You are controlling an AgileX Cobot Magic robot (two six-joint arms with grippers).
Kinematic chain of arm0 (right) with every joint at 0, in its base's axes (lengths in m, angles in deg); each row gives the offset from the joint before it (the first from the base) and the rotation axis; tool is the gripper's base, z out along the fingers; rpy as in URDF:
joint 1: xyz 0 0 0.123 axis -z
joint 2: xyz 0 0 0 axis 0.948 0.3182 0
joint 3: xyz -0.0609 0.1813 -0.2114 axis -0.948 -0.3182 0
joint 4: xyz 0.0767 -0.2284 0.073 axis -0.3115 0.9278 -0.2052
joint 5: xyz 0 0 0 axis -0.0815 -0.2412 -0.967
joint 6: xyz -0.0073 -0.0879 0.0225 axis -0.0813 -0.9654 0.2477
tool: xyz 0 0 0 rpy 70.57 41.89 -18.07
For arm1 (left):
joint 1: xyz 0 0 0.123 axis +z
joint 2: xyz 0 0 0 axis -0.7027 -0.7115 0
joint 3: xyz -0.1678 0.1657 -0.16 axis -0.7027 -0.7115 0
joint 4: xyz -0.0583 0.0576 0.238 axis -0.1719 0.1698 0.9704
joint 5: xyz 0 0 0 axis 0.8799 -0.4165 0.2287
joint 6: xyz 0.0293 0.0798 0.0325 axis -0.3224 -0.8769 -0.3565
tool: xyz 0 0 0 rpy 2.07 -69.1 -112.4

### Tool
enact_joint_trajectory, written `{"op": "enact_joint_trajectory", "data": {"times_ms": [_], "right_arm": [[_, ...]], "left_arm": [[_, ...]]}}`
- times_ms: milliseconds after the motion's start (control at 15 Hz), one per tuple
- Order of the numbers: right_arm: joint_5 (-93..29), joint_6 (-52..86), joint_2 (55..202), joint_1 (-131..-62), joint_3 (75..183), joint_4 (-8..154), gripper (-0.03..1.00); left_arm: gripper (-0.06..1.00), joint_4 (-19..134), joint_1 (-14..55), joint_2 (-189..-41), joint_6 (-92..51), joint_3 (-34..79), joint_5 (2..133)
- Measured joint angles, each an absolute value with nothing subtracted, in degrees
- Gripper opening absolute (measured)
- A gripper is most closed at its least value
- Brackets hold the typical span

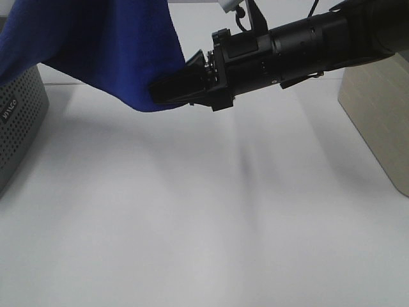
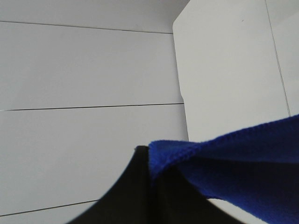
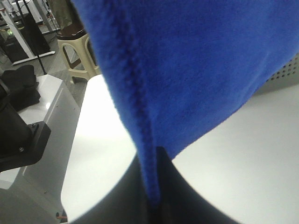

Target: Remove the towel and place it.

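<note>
the large royal-blue plush microfibre towel (image 1: 96,51) hangs raised at the far left of the scene, above the white desk (image 1: 192,224). it spreads from the upper left edge of the high view down to a drooping fold at its right side. its lowest fold hangs clear of the desk top. its left part passes in front of the top of the grey perforated metal box (image 1: 16,121) standing at the left edge of the desk; whether cloth and box touch cannot be told.

the right claw (image 1: 160,93), black, on a long black arm reaching in from the far right across the middle, is fully closed on the towel's right edge. in the right wrist view the stitched hem runs straight down into the shut claw (image 3: 153,196) and is pinched between its two dark fingers (image 3: 131,200).

the left claw (image 2: 149,161) lies outside the high view. its own wrist view shows it closed tight, with a folded, stitched edge of the blue cloth coming out from between the black fingers (image 2: 128,186) and stretching away.

a pale beige block (image 1: 377,109) stands at the right edge of the desk, well apart from the towel. beyond the desk, the right wrist view shows a beige stool with a dark brown seat (image 3: 74,44).
</note>
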State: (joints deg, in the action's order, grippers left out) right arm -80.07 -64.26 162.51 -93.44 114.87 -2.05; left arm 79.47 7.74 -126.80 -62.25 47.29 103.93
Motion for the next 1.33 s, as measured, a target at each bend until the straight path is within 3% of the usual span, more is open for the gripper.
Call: {"op": "enact_joint_trajectory", "data": {"times_ms": [533,867,1333], "right_arm": [[-63.17,-22.67,144.23,-93.44,114.87,33.93,0.02],[-56.06,0.19,129.57,-93.44,120.95,62.46,0.02],[-59.27,7.70,122.40,-93.44,126.68,73.81,0.02]], "left_arm": [[0.00,79.41,7.74,-127.83,-55.32,47.29,104.16],[0.00,79.35,7.74,-128.86,-37.67,47.29,86.34],[0.00,79.35,6.20,-127.31,-33.31,47.29,80.95]]}}
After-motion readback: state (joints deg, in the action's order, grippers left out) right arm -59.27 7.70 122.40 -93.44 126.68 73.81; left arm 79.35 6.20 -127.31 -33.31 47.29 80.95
